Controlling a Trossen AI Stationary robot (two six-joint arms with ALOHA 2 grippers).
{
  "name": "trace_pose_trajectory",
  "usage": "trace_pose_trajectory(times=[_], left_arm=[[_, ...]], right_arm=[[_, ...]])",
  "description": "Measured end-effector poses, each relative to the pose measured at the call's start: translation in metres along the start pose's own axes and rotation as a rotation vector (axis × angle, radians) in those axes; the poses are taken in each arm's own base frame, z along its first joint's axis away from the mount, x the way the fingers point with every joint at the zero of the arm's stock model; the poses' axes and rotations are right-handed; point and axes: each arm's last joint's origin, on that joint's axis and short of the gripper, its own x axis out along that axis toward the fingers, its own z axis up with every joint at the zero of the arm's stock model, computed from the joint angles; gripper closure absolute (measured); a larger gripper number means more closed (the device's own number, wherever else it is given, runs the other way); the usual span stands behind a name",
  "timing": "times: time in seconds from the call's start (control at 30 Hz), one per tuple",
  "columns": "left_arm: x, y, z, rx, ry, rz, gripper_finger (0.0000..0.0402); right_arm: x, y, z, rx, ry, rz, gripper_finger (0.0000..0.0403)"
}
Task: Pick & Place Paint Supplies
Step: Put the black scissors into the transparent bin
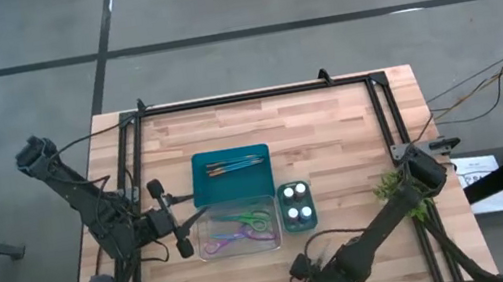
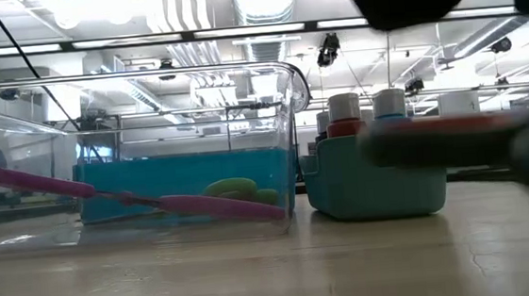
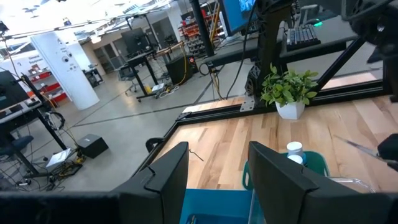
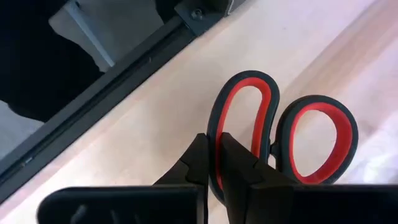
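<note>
High view: wooden worktop fills centre frame. Teal tray at centre, thin brushes lying across its upper part. Directly below it a clear container with purple-handled scissors and green-handled scissors inside. Just right of both, a small teal holder with white-capped paint bottles. Left hand at left of the clear container, fingers spread wide. Right arm runs from lower centre up to right of frame; right hand at bottom centre, well away from the green plant sprig.

Low view: clear container left, purple scissors handle leaning in it, green handles behind. Teal holder centre right, bottle caps on top. Blurred red-and-dark object at right.

Left wrist view: left hand at bottom, fingers wide apart, holding nothing. Potted plant upper right. White caps lower right.

Right wrist view: right hand at bottom centre, narrow, clamped on the dark rim of red-and-black scissors at centre right, over the worktop.
</note>
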Motion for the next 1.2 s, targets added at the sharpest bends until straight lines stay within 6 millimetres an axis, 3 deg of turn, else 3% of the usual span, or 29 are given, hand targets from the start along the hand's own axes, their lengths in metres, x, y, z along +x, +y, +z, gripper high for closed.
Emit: trace_pose_trajectory(times=[0.2,0.33,0.77,1.03,1.2], left_arm=[[0.000,0.000,0.000,0.000,0.000,0.000,0.0229],[0.000,0.000,0.000,0.000,0.000,0.000,0.0229],[0.000,0.000,0.000,0.000,0.000,0.000,0.0229],[0.000,0.000,0.000,0.000,0.000,0.000,0.0229],[0.000,0.000,0.000,0.008,0.000,0.001,0.0229]], right_arm=[[-0.018,-0.002,0.009,0.017,0.053,-0.083,0.0392],[-0.036,-0.014,0.020,0.020,0.047,-0.130,0.0392],[-0.096,-0.075,0.049,-0.063,-0.109,-0.298,0.0392],[-0.109,-0.116,0.053,-0.146,-0.203,-0.396,0.0392],[-0.110,-0.148,0.047,-0.095,-0.261,-0.434,0.0392]])
